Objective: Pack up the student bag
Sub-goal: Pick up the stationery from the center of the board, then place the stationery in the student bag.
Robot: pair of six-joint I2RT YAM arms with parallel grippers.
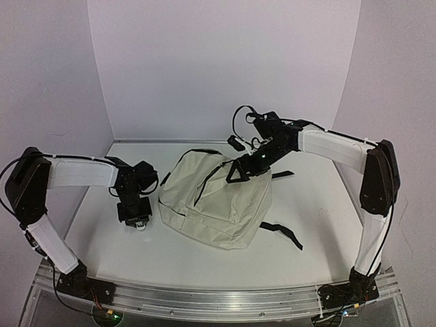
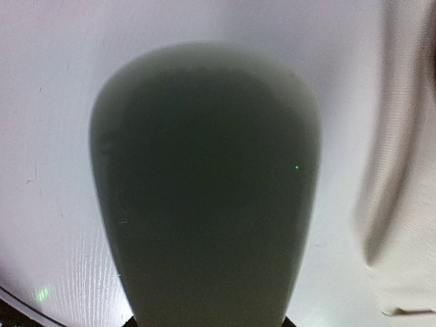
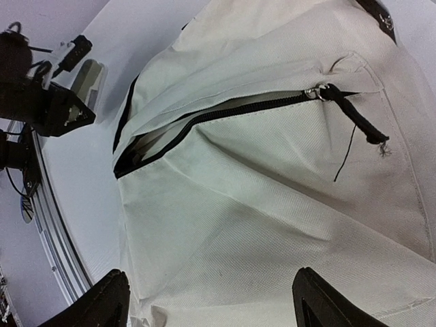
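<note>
hovering right over the student bag [image 1: 216, 203], the right gripper [image 1: 240, 172] is standing wide open, nothing between its fingers.
the bag is lying flat in the middle of the table [image 1: 310, 255], directly beneath the right gripper; its part-open zipper mouth [image 3: 204, 124] is running on a slant across the right wrist view, pull tab [image 3: 355, 121] at the upper-right end. the left gripper [image 1: 138, 219] is sitting just off the bag's left edge, bag to its right; a dark grey-green rounded thing [image 2: 204, 191] is filling its wrist view, fingers hidden, so cannot tell if it is clamped. judging the right arm nearer the opening.
</note>
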